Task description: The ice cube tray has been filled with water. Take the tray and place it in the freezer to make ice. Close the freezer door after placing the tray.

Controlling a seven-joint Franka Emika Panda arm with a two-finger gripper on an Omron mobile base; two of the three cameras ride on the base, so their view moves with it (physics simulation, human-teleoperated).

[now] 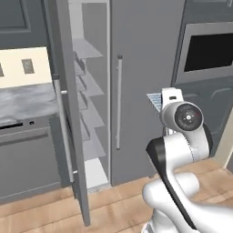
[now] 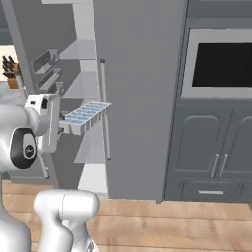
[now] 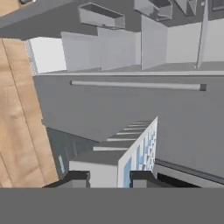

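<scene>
My gripper (image 2: 65,127) is shut on one short end of the ice cube tray (image 2: 87,114), a flat white tray held level in the air. Its cells show the pale blue water (image 2: 93,109). In the hand view the tray (image 3: 124,153) runs away from between my fingertips (image 3: 78,177). In the left base view a corner of the tray (image 1: 154,99) pokes out from behind my hand. The freezer (image 2: 86,74) stands open just left of the tray, its pale shelves (image 1: 91,113) bare. The freezer door (image 1: 68,118) is swung wide open to the left, its bar handle (image 1: 63,132) towards me.
The wider plain grey door (image 2: 140,98) with a vertical handle (image 2: 105,108) is shut, right behind the tray. A wall oven (image 2: 221,64) and cabinet doors (image 2: 211,147) lie to the right. A counter (image 1: 22,102) lies left of the open door. Wood floor (image 1: 118,209) runs below.
</scene>
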